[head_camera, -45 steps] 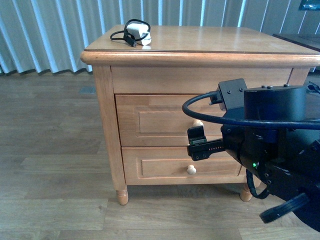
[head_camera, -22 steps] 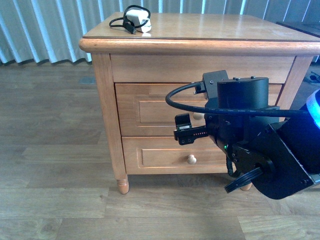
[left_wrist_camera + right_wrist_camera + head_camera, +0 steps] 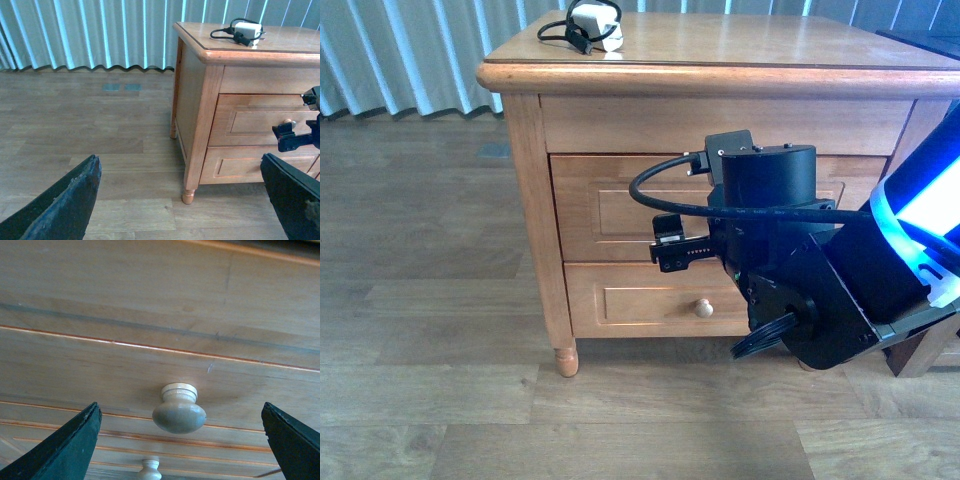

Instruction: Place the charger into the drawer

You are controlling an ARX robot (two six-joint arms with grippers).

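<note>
The charger (image 3: 592, 22), a white block with a black cable coiled round it, lies on the nightstand top near its back left corner; it also shows in the left wrist view (image 3: 247, 31). The drawer (image 3: 610, 205) is the taller top one and is shut. My right gripper (image 3: 692, 250) is open right in front of it and hides its knob in the front view. In the right wrist view the round pale knob (image 3: 179, 410) lies in line between my right gripper's (image 3: 180, 407) open fingers. My left gripper (image 3: 179, 159) is open and empty over the floor, left of the nightstand.
The shorter lower drawer (image 3: 630, 310) with its own knob (image 3: 704, 308) is shut. The nightstand leg (image 3: 565, 358) stands on a wooden plank floor (image 3: 430, 300). Pale curtains (image 3: 410, 50) hang behind. A dark piece of furniture (image 3: 932, 42) stands at the far right.
My right arm has moved left and closer to the top drawer front, and now covers its knob in the front view. The view has tipped down, so the nightstand sits higher in it.
</note>
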